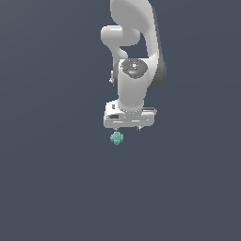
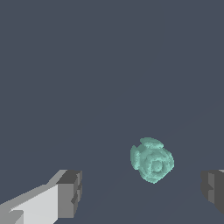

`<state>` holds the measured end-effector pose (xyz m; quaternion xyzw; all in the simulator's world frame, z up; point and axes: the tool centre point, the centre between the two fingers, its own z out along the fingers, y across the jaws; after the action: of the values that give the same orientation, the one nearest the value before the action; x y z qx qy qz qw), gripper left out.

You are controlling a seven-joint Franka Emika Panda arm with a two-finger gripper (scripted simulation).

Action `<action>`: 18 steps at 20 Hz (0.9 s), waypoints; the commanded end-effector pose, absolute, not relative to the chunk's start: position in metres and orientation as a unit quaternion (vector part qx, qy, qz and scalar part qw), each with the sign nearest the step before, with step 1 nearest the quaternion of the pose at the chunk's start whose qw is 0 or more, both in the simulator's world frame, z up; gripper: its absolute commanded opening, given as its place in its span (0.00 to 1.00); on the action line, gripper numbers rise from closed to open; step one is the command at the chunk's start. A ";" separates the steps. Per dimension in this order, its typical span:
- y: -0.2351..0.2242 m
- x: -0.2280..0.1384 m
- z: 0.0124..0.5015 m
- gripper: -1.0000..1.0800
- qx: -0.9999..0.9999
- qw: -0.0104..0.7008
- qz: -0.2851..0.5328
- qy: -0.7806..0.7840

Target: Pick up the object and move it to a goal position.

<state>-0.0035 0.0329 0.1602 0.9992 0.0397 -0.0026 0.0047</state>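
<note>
**A:** One thing only to fetch: the small teal-green lumpy blob of matte material with rounded knobs (image 1: 116, 138). Where does it sit?

**B:** On the plain dark grey-blue tabletop (image 1: 52, 188), just off the white arm's end effector (image 1: 129, 128), at about seven o'clock from it in the exterior view. In the wrist view the blob (image 2: 152, 159) shows between the two dark finger pads (image 2: 71, 193), nearer the far pad than the near one.

**A:** And the end effector's state?

**B:** Spread wide, pinching nothing. Both pads stand well apart from the blob, with bare surface on either side.

**A:** So which step is this?

**B:** I judge it the approach before the grasp: hovering above, not yet down around the object. How high it hangs I cannot tell.

**A:** What does the next move call for?

**B:** A small sideways shift to centre the blob between the pads, then a straight descent and a close. The knobs may make the grip seat unevenly.

**A:** Room to move?

**B:** Plenty. No edge, wall or other thing shows in any clock direction. No goal marker is visible either.
</note>
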 end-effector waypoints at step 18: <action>0.013 -0.013 0.135 0.96 0.987 0.005 -0.003 0.163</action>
<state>-0.0115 0.0156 0.1384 0.9893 0.1457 -0.0028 0.0047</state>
